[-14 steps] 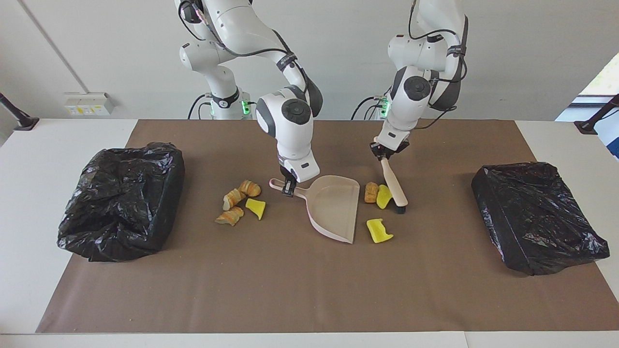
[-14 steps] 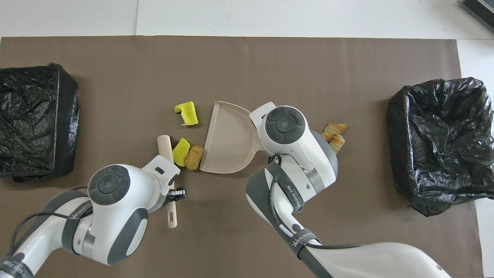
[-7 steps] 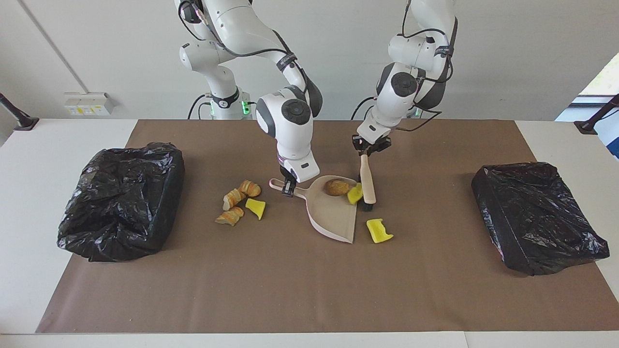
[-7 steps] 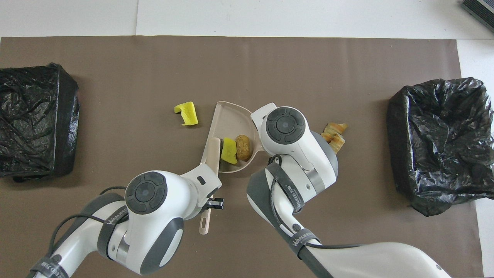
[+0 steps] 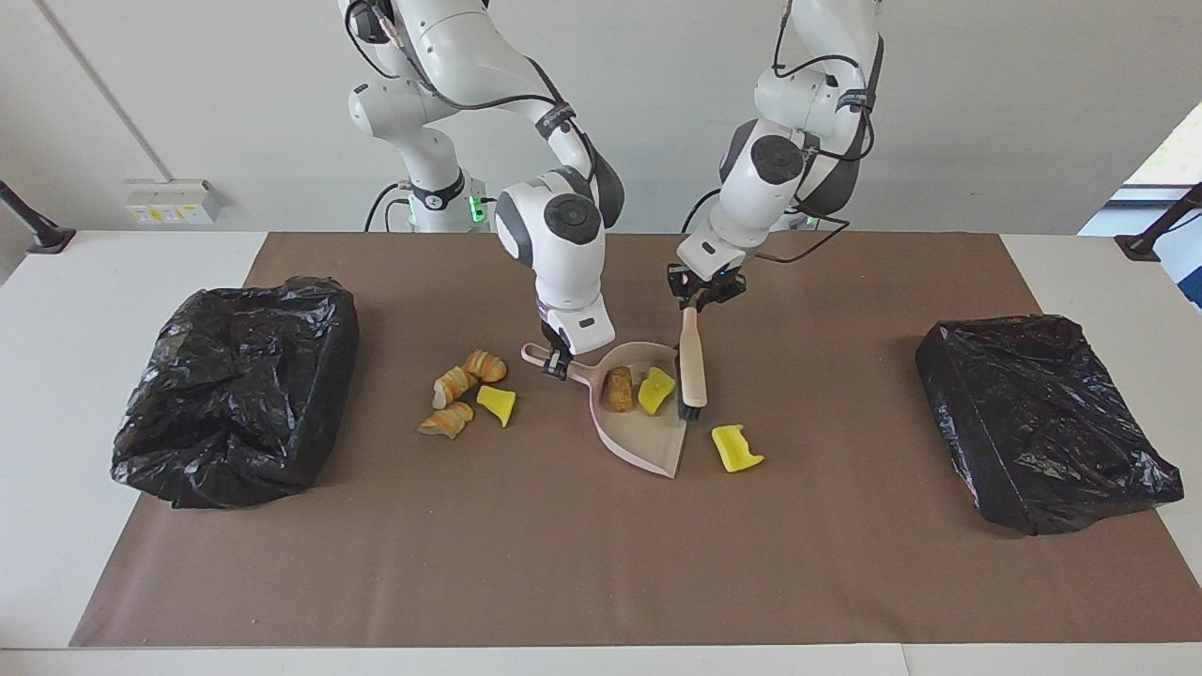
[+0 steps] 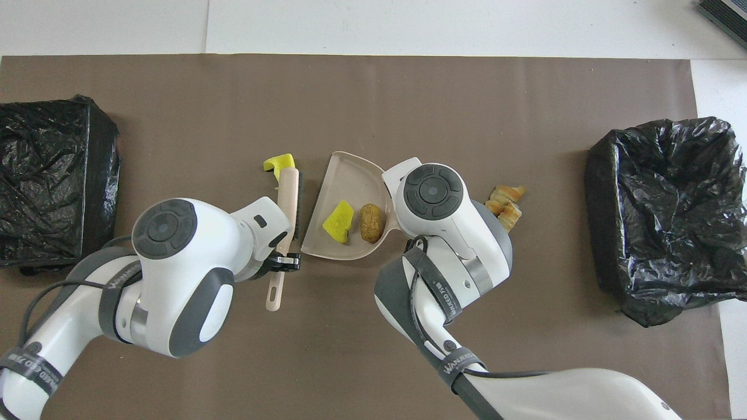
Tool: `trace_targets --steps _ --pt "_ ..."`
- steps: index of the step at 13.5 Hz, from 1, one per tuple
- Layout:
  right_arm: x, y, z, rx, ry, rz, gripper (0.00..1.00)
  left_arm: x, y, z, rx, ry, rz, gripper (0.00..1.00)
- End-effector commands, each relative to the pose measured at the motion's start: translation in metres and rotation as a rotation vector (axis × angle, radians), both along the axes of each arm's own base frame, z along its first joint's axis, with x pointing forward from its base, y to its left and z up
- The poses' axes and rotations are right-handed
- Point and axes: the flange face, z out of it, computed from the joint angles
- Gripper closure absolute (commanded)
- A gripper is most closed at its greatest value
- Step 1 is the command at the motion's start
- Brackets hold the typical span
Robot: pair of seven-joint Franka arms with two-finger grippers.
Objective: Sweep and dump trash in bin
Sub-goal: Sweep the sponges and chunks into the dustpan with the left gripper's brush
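Left pincer [image 5: 700, 296] is carrying the beige long-handled brush [image 5: 692, 361], clamped by its handle, off the pan mouth. Right pincer [image 5: 556, 361] is gripping the handle of the beige plastic dustpan [image 5: 648, 437]. One yellow foam scrap [image 5: 654, 390] and one brown bread-like lump [image 5: 618, 388] are lying inside it. Another yellow scrap [image 5: 735, 448] is sitting on the brown-papered surface [image 5: 563, 554] beside the pan; four scraps [image 5: 467, 392] are resting toward the right arm's black-lined bin [image 5: 235, 385].

"WANEED" on both arms' black cable straps [image 6: 446, 296].
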Motion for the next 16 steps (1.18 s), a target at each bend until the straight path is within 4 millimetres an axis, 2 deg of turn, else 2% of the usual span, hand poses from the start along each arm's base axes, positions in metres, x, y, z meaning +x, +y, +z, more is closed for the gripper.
trace_targets --steps 1,3,6,8,10,13,16 --pt "-0.008 0.001 -0.002 0.011 0.001 -0.023 1.00 0.061 0.046 0.012 0.017 0.041 -0.056 1.00" --pt "-0.009 0.001 -0.002 0.010 0.001 -0.044 1.00 0.081 0.082 0.008 0.055 0.005 -0.093 1.00" --pt "-0.009 0.001 -0.003 0.010 0.001 -0.047 1.00 0.111 0.121 -0.016 0.108 -0.013 -0.183 1.00" --pt "-0.009 0.001 -0.003 0.009 0.002 -0.052 1.00 0.108 0.125 -0.025 0.103 -0.002 -0.271 1.00" --pt "-0.009 0.001 -0.003 0.009 0.002 -0.055 1.00 0.096 0.111 -0.032 0.095 0.018 -0.328 1.00" --pt "-0.010 0.000 -0.004 0.009 0.001 -0.066 1.00 0.068 0.058 -0.034 0.087 0.028 -0.412 1.00" --pt "-0.010 0.000 -0.004 0.009 0.001 -0.066 1.00 0.037 0.014 -0.033 0.061 0.041 -0.466 1.00"
